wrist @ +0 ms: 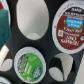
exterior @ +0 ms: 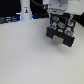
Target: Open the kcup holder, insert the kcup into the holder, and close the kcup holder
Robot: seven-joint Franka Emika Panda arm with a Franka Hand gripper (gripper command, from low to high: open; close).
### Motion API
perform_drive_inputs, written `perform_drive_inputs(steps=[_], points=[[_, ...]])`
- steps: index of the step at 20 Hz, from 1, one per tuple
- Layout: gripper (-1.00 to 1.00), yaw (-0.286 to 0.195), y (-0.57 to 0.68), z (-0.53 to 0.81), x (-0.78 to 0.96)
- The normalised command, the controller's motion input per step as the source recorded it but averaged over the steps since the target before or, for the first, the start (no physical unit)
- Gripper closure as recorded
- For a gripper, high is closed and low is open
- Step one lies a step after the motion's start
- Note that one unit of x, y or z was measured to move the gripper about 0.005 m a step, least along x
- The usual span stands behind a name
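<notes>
White arm low over the kcup holder, fingers in view.

From my station, the pale tabletop reads as a smooth, matt surface with no sheen I can pick out. The black boxy kcup holder looks like hard plastic; in the wrist view its black tray panel is smooth and dull, a faint soft glare at most. The round green-topped kcup has a printed lid with a slight foil-like gloss and a smooth white plastic rim. At about two o'clock from it, the maroon-lidded pod carries the same thin printed lid. The white robot arm housing looks smooth and glossy; its material I cannot tell.
</notes>
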Motion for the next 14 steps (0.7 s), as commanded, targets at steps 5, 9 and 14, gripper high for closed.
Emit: perform_drive_inputs(steps=[5, 9, 14], points=[[-1.0, -0.037, -0.42, 0.1, 0.45], [-1.0, -0.03, -0.41, 0.05, 0.42], [-1.0, 0.005, -0.17, 0.0, 0.33]])
